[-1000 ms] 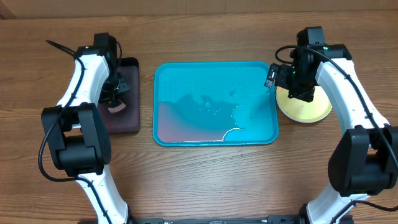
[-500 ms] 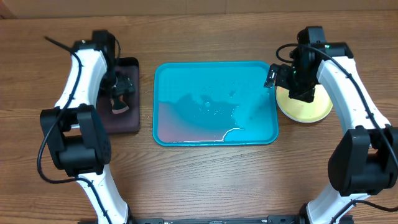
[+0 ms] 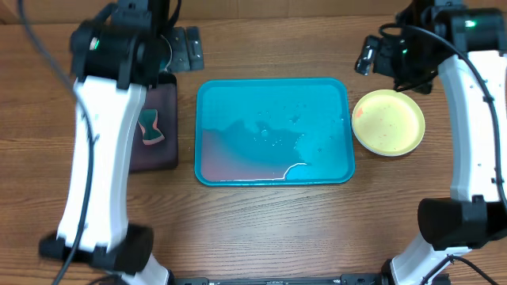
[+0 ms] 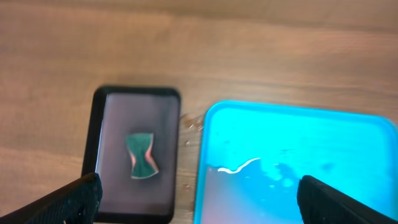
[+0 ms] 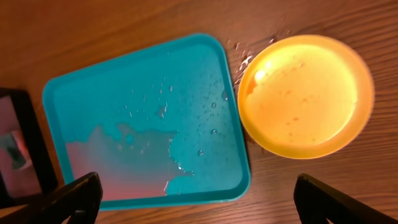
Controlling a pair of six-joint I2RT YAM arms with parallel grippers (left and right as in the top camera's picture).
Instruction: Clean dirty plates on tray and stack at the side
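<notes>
The turquoise tray (image 3: 273,91) lies mid-table, with no plate in it and a pool of pinkish water (image 3: 238,154) across its near half. A yellow-green plate (image 3: 388,123) with faint red specks sits on the wood just right of it; the right wrist view shows the same plate (image 5: 305,93) and tray (image 5: 146,93). My left gripper (image 4: 199,205) hangs open high up near the far end of the gap between the black tray (image 4: 106,186) and the turquoise tray (image 4: 298,137). Somewhat lower, my right gripper (image 5: 199,205) is open by the tray's far right corner. Neither holds anything.
A green sponge (image 3: 150,131) lies on the small black tray (image 3: 154,154) left of the turquoise tray. Water drops (image 5: 245,56) dot the wood between tray and plate. Bare wooden table surrounds everything.
My left gripper opened and left the sponge on the black tray. Both arms then rose well above the table, away from the sponge and the plate.
</notes>
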